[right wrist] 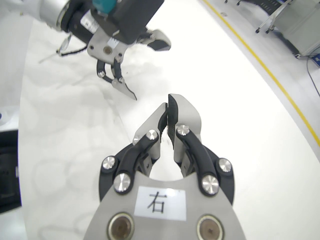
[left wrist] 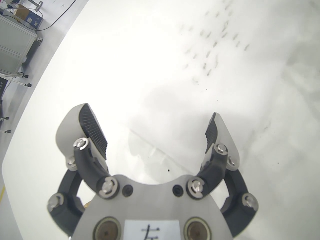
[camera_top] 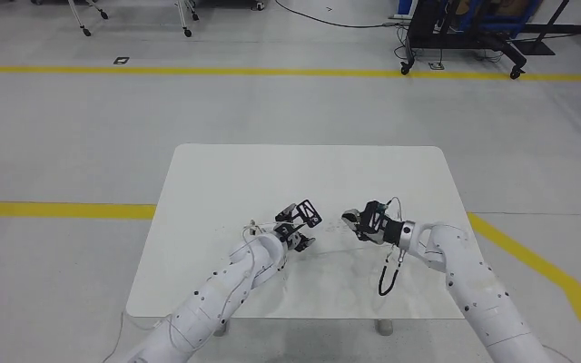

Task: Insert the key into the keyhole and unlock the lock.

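Fingers (left wrist: 92, 128) of the left gripper (left wrist: 150, 111) are spread wide. Their ribbed black pads face each other across bare white counter (left wrist: 125, 51). Fingers (right wrist: 172, 111) of the right gripper (right wrist: 168, 102) are pressed together pad to pad. Whether anything thin is pinched between them cannot be told.

Position, top view:
- Both grippers are over the near half of the counter (camera_top: 227, 181), about midway between its left and right edges.
- The left gripper (camera_top: 304, 227) is on the left and the right gripper (camera_top: 352, 220) on the right. Their tips point toward each other, near but apart.

In the right wrist view, the left gripper (right wrist: 147, 71) is beyond the right fingertips. One of its fingers is low and close over the counter; the other is raised.

Where the key and the lock lie cannot be told.

Other items:
- A black cable (camera_top: 388, 270) hangs in a loop from the right wrist over the counter.
- A cluster of small dark scuff marks (left wrist: 215, 41) lies on the counter beyond the left fingers.
- A yellow line (camera_top: 182, 70) crosses the floor beyond the far edge.
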Controlling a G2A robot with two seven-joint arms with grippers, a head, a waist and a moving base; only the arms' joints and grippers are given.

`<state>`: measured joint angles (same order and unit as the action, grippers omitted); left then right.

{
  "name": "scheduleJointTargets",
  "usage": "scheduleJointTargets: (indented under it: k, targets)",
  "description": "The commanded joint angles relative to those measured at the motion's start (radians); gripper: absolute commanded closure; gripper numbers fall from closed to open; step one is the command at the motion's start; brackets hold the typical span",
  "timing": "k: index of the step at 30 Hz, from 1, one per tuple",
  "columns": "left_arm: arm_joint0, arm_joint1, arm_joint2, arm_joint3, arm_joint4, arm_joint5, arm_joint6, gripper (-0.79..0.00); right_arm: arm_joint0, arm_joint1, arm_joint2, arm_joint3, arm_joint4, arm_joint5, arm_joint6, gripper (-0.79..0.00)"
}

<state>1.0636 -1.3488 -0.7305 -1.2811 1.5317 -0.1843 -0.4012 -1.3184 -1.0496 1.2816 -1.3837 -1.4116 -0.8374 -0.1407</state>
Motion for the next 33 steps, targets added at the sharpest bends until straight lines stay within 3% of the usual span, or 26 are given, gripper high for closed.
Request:
scheduleJointTargets:
  k: [1, 7, 11, 17, 20, 23, 26, 29, 33]
  targets:
    - [0.001, 0.001, -0.009, -0.010, -0.001, -0.002, 0.003, -0.785, -0.013, 0.003, 0.026, 0.015, 0.037, 0.003, -0.026, 0.000]
    - [0.001, 0.018, -0.093, -0.102, 0.012, -0.008, 0.004, -0.785, -0.020, 0.009, 0.052, 0.032, 0.074, -0.024, -0.028, 0.000]
    - [0.030, 0.051, -0.239, -0.260, 0.012, -0.017, -0.006, -0.785, -0.020, 0.009, 0.052, 0.032, 0.074, -0.024, -0.028, 0.000]
    - [0.237, 0.108, -0.536, -0.571, -0.076, -0.111, -0.044, -0.785, -0.023, 0.007, 0.048, 0.030, 0.086, -0.022, -0.029, 0.000]
    - [0.360, 0.127, -0.670, -0.670, -0.100, -0.132, -0.025, -0.785, -0.001, -0.008, 0.001, 0.046, 0.229, -0.060, -0.055, 0.000]
    - [0.456, 0.138, -0.767, -0.715, -0.115, -0.136, -0.004, -0.785, 0.061, -0.036, -0.068, 0.134, 0.464, -0.087, -0.044, 0.000]
    - [0.531, 0.137, -0.830, -0.741, -0.203, -0.080, 0.037, -0.785, 0.139, -0.061, -0.143, 0.218, 0.663, -0.118, 0.027, 0.000]
    - [0.540, 0.137, -0.835, -0.742, -0.224, -0.079, 0.045, -0.785, 0.196, -0.073, -0.183, 0.260, 0.738, -0.104, 0.117, 0.000]
    - [0.540, 0.137, -0.835, -0.742, -0.224, -0.079, 0.045, -0.785, 0.196, -0.073, -0.183, 0.260, 0.738, -0.104, 0.117, 0.000]
